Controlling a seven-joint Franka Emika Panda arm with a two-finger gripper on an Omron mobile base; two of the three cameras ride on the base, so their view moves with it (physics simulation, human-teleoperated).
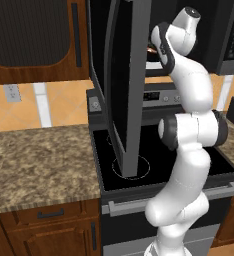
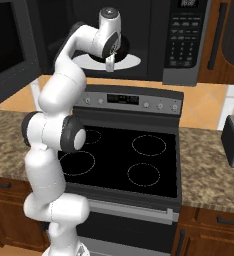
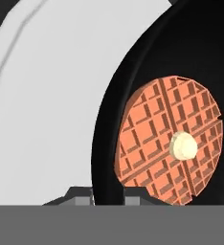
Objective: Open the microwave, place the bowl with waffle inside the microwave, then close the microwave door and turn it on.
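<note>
Bowl with waffle [image 3: 171, 95] sits on the white turntable [image 2: 131, 61] inside the microwave [image 2: 161, 40], above the stove [image 2: 129, 160]. Your gripper [image 3: 107, 194] straddles the bowl's near rim, fingers a little apart; you cannot tell whether they grip it. The microwave door [image 1: 120, 85] stands swung open at left.

Kitchen: stove [image 2: 129, 160], microwave [image 2: 184, 40], granite counter [image 1: 39, 160].

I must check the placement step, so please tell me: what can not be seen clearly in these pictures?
- Small black round bowl with orange waffle: right base view, the white arm's hand covers it on the white round turntable.
- Two-finger gripper: hand view, its tips show either side of the bowl's rim; jaw state unclear.
- Dark-grey microwave's cavity: left base view, the open black glass door hides it.
</note>
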